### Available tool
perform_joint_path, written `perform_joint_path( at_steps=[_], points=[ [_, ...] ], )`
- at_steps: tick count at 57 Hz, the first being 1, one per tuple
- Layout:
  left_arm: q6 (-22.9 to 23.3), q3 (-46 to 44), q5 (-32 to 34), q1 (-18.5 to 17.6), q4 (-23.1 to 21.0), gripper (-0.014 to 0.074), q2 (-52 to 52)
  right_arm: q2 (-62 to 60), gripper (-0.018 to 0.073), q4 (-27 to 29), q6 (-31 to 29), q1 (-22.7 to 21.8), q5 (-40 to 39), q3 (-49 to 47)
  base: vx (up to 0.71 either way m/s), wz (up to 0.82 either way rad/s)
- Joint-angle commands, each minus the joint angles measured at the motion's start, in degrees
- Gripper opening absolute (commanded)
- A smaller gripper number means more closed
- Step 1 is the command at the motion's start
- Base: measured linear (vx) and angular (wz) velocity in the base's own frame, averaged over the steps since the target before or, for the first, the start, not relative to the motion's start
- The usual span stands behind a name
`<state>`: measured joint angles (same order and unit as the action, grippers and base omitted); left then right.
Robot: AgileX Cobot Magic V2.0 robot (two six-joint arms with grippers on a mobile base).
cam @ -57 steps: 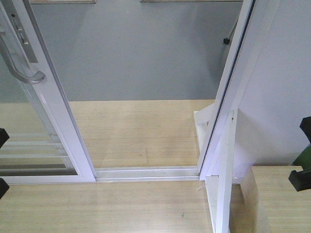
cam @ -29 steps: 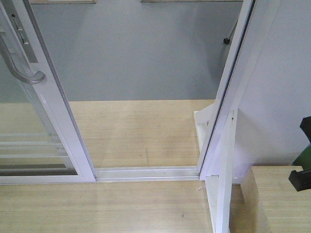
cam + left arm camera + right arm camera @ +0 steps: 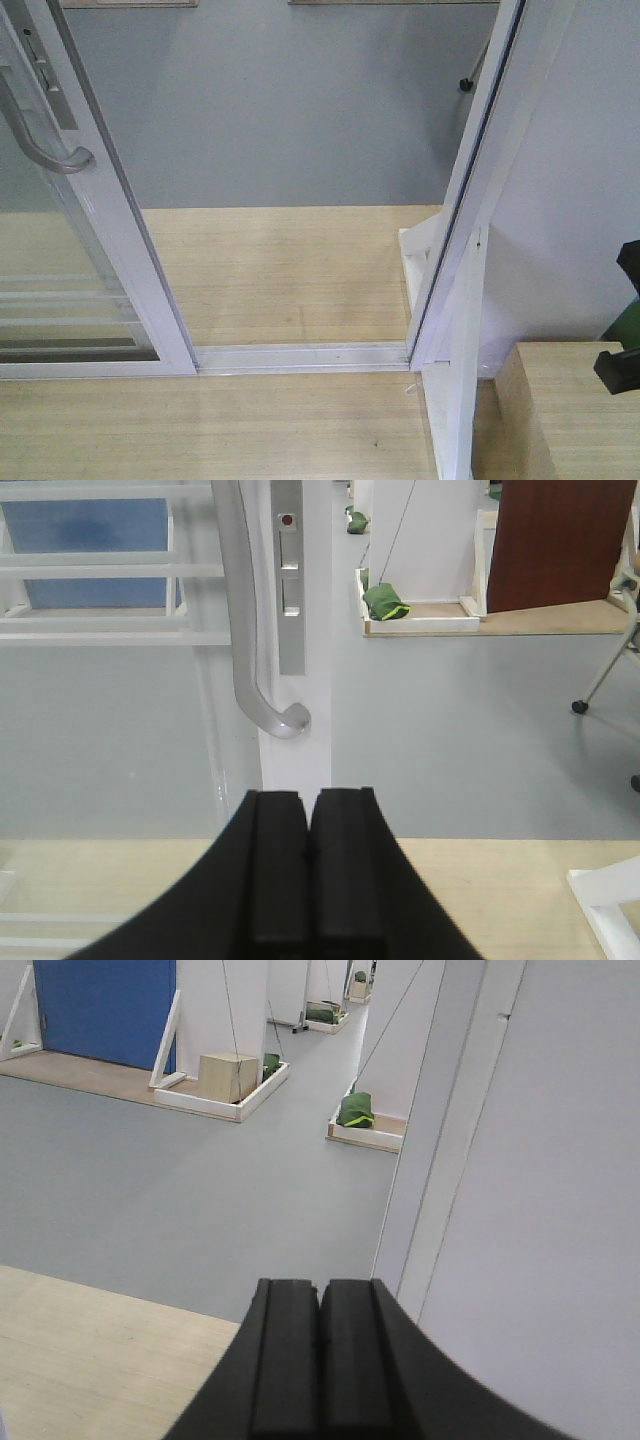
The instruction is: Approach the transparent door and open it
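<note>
With pads pressed together and holding nothing, left end effector [image 3: 307, 870] faces the transparent door [image 3: 300, 740] below its curved handle [image 3: 250, 630]; right end effector [image 3: 320, 1355] also closed, empty. Door slid left, gap open over sill track [image 3: 300, 356].

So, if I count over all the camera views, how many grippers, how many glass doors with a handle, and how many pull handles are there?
Grippers: 2, the left gripper and the right gripper, both with jaws shut on nothing
Glass doors with a handle: 1, the transparent door
Pull handles: 1, the curved pull handle
Total: 4
</note>
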<state>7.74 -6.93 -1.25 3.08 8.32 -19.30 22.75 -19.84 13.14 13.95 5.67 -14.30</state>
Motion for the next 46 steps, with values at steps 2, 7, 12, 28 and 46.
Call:
perform_joint_path(
  at_steps=[2,7,12,28,46],
  points=[
    [-0.02,0.43,3.67,-0.87,-0.4,0.0,3.06,0.67,-0.0001,-0.58,-0.48,-0.35,-4.45,-1.73,0.0,0.0],
    [0.07,3.98,4.69,-1.99,0.65,0.0,8.11,0.67,-0.0001,-0.58,-0.48,-0.35,-4.45,-1.73,0.0,0.0],
    [0.07,8.09,6.43,-2.91,0.44,0.0,12.93,0.67,-0.0001,-0.58,-0.48,-0.35,-4.45,-1.73,0.0,0.0],
    [0.08,9.63,-3.7,-3.08,1.89,0.0,20.6,0.67,-0.0001,-0.57,-0.48,-0.35,-4.39,-1.73,0.0,0.0],
    [0.08,9.63,-6.27,-3.08,2.24,0.0,20.74,0.67,-0.0001,-0.57,-0.48,-0.35,-4.45,-1.73,0.0,0.0]
  ],
)
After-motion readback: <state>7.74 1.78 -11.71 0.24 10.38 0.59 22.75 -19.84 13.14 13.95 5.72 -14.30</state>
